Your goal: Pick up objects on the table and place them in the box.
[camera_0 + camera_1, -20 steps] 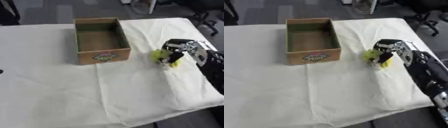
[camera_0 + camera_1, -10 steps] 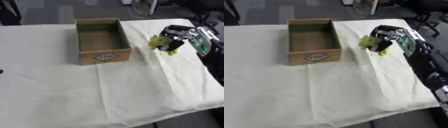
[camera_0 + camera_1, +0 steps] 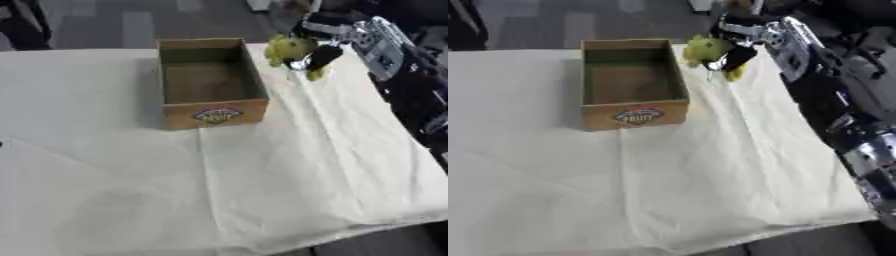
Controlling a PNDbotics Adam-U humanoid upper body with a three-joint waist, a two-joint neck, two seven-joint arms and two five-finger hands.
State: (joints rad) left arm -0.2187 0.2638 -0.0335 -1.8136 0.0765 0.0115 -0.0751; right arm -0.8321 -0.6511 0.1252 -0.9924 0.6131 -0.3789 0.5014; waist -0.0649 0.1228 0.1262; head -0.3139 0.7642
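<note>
Cream cloth (image 3: 289,170) covers the whole worktop (image 3: 79,100), creased into long folds that run from the far side down toward the near edge, with grey floor and dark office furniture beyond the far edge.

Toward the left of centre stands an open cardboard box (image 3: 210,82), long side running away from the robot, with a printed oval label (image 3: 217,115) on its near wall. Its inside looks brown and bare as far as the walls let one see. The box sits flat on the cloth, its right wall near a lengthwise crease.

Just right of the box's far right corner, a small yellow-green toy (image 3: 709,52) with dark patches hangs in the air above the cloth, held in the robot's right hand (image 3: 741,35). The toy's exact shape is hard to make out; a rounded yellow-green lump faces the box and a smaller piece of the same colour pokes out below the hand. The dark fingers (image 3: 737,56) are curled round the toy, wrapping it from above and from the right side. The toy is near the box's rim but not over the opening; it sits beside the right wall, clear of the cardboard.

At the far right, the black and silver forearm (image 3: 798,50) slopes down from the hand along the edge of the worktop toward the lower right corner.

The left hand shows in neither view.
</note>
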